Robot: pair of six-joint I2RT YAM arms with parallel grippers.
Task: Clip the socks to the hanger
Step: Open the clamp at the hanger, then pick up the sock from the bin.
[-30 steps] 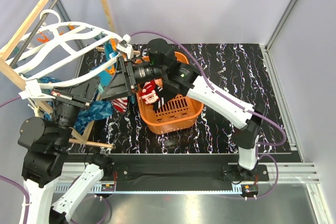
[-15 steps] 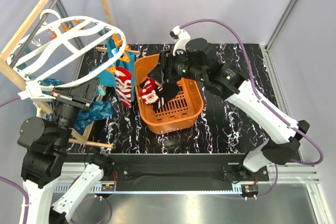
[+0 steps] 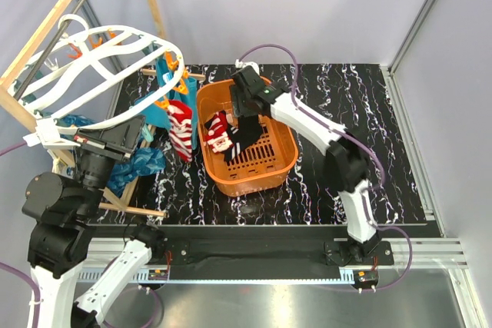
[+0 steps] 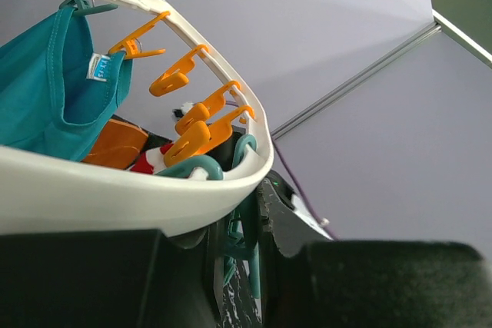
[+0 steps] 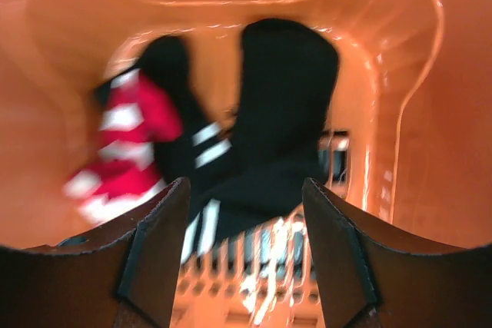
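**Marbled table: hanger clamped at left, claw spread over basket**

Black marbled table (image 3: 369,113) is seen between pale grey walls (image 3: 307,5), with both arms mounted at its near edge. An orange basket (image 3: 283,160) is set near the table's middle. Two socks (image 3: 218,134) are found inside it, toward its far left part: one is striped red and white with black sections, and the other, just right of it, is mostly black with thin white stripes. They are touching.

The right claw (image 5: 244,190) is held above the basket's far part and pointed down. Its fingers (image 5: 157,259) are spread, nothing is gripped between them, and the socks are seen below them on the basket floor. That view is blurred.

The hanger (image 3: 92,74) is held tilted above the table's left side, in front of a wooden frame (image 3: 54,17). The left claw (image 3: 137,127) is clenched on the hanger's near rim, which is seen crossing just above the fingers in the left wrist view. Orange pegs (image 4: 201,137) are lined along the rim. A third striped sock (image 3: 181,130) is hung below the hanger's right end, just left of the basket, beside a teal cloth (image 4: 54,82) that is also hung there.
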